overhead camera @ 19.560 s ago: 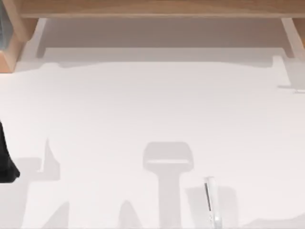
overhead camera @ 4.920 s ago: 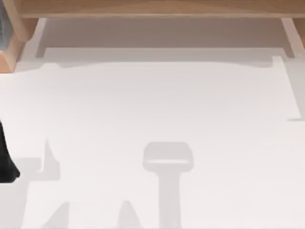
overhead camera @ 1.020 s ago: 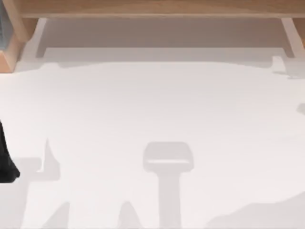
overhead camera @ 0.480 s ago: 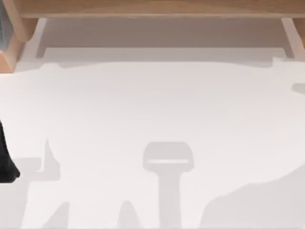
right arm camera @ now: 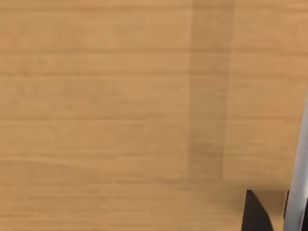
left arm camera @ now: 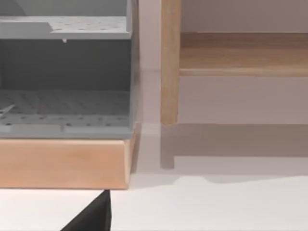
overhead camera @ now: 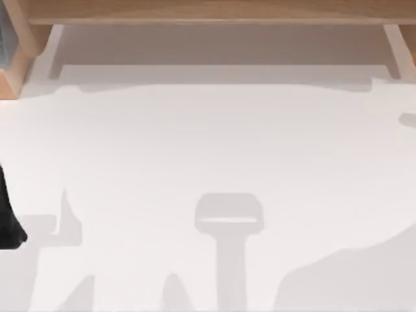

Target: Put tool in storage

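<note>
The tool (right arm camera: pixel 299 159) is a pale silvery stick standing along the edge of the right wrist view, right next to a dark fingertip (right arm camera: pixel 254 214) of my right gripper (right arm camera: pixel 276 216), which is shut on it. Behind them lies a plain wooden surface (right arm camera: pixel 120 96), close up. The storage (left arm camera: pixel 67 106) is a grey perforated shelf unit on a wooden base, seen in the left wrist view, and a sliver of it (overhead camera: pixel 5 39) sits at the table's far left corner. My left arm (overhead camera: pixel 10 221) is parked at the left edge.
A wooden frame (overhead camera: pixel 208 13) runs along the far side of the white table (overhead camera: pixel 208 143), with a wooden post (left arm camera: pixel 170 62) beside the storage. A broad grey shadow (overhead camera: pixel 351 279) covers the front right of the table.
The tool that lay at the table's front right is gone from the tabletop. Over the last second the shadow at the front right has hardly changed. The left arm has not moved.
</note>
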Controlling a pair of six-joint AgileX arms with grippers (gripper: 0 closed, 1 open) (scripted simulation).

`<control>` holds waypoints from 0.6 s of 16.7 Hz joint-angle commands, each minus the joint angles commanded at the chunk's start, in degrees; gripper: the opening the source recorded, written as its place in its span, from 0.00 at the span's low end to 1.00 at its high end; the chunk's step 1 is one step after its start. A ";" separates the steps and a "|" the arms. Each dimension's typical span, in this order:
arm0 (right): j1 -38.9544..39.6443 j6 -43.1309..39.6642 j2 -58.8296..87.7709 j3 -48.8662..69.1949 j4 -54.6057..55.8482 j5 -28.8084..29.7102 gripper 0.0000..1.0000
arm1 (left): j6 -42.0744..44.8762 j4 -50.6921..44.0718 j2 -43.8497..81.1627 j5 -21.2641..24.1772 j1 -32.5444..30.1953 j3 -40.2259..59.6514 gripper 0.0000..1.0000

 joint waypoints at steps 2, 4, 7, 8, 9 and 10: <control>0.00 0.00 0.00 0.00 0.00 0.00 0.53 | 0.00 0.00 0.00 0.00 0.00 0.00 1.00; 0.00 0.00 0.00 0.00 0.00 0.00 0.68 | 0.00 0.00 0.00 0.00 0.00 0.00 1.00; 0.00 0.00 0.00 0.00 0.00 0.00 0.90 | 0.00 0.00 0.00 0.00 0.00 0.00 1.00; 0.00 0.00 0.00 0.00 0.00 0.00 0.98 | 0.00 0.00 0.00 0.00 0.00 0.00 1.00; 0.00 0.00 0.00 0.00 0.00 0.00 1.00 | 0.00 0.00 0.00 0.00 0.00 0.00 1.00; 0.00 0.00 0.00 0.00 0.00 0.00 1.00 | 0.00 0.00 0.00 0.00 0.00 0.00 1.00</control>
